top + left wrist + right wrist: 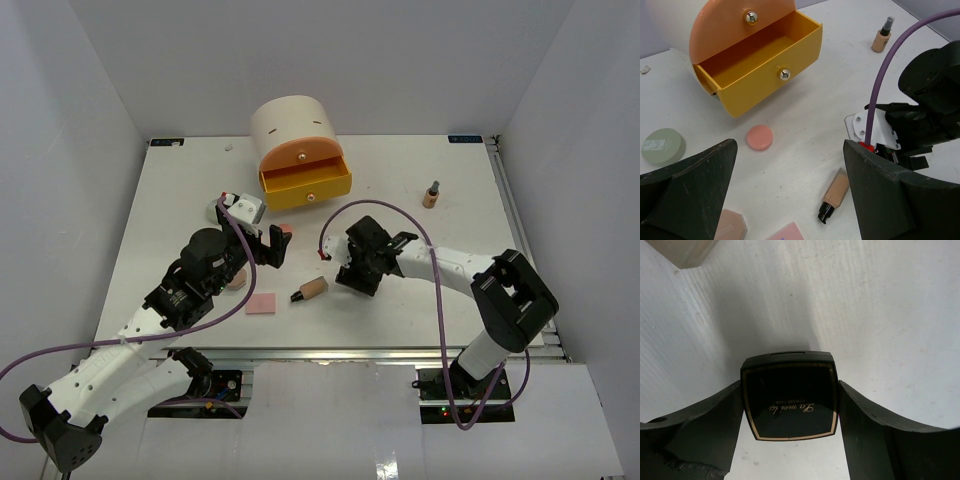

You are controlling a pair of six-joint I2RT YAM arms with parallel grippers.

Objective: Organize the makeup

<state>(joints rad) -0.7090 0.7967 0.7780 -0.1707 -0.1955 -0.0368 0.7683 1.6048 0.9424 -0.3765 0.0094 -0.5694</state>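
- The makeup (261,303) is spread loose over the white desk (180,190), and none of it shows inside the organiser yet.
- Black square compact (789,400): centre of the right wrist view, lid up and gold lettering showing. It sits just right of middle in the overhead view.
- Right hand (790,384): its fingers (705,425) press against both side edges of the black square compact, pinching it. Gripping the flat sides looks like the way to keep so thin a piece from slipping. I cannot tell whether it has left the desk.
- Left hand (789,146): spread wide with nothing between the fingers (890,200). It is raised and pointed at the open drawer, probably kept clear of the other arm.
- Yellow drawer (765,60): pulled out of the cream cylinder (293,128) at upper centre and empty, so it looks like the intended spot for the compact.
- Pink round compact (759,137) lies just in front of the drawer, with a green round jar (662,146) at its left.
- Lying tan bottle (311,290), pink rectangular compact (261,303) and pink octagonal compact (730,226) sit lower centre.
- Upright tan bottle (431,195) stands alone at upper right.
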